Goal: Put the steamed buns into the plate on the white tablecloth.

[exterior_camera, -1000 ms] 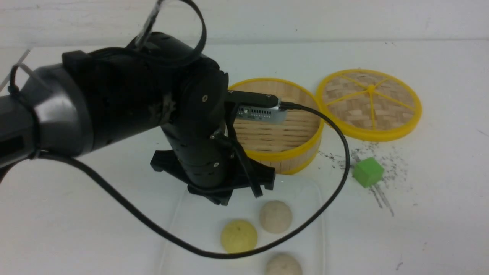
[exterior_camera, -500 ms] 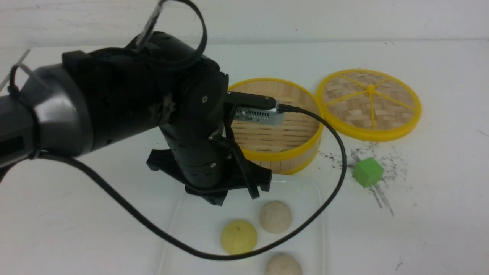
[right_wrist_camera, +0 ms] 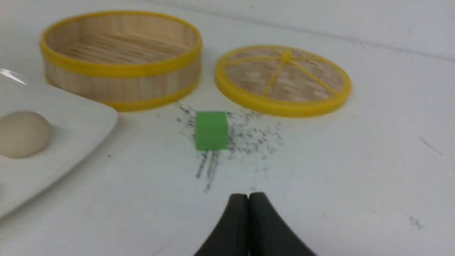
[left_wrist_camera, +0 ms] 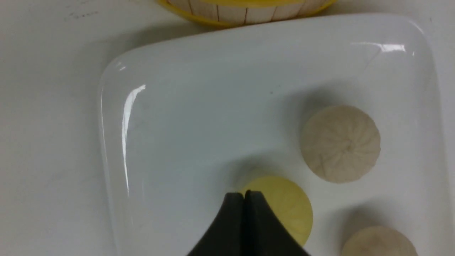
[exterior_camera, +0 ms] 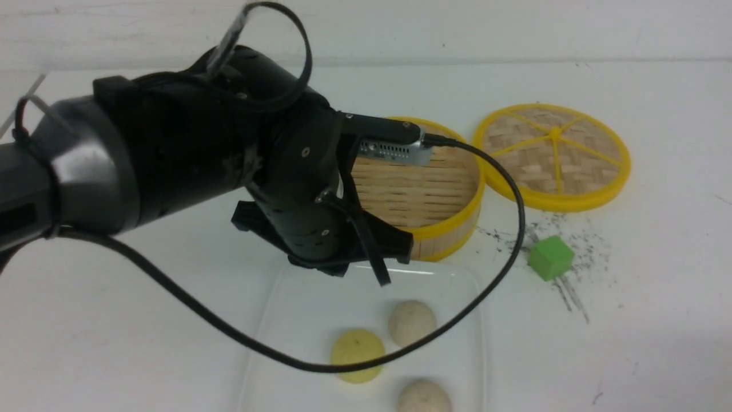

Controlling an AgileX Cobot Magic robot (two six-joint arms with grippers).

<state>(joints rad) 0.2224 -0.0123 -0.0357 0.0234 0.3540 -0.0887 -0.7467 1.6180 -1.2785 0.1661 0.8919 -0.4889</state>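
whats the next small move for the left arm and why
Probably lift the left gripper clear of the plate: its jaws are shut and empty, three steamed buns already sit on it, and the steamer looks empty.

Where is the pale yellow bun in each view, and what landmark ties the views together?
Front view: the pale yellow bun lies on the plate, beside a beige bun.
Left wrist view: the pale yellow bun sits on the plate, partly behind the shut left gripper.
Right wrist view: not in it.
Shared landmark: the bamboo steamer, visible in all three.
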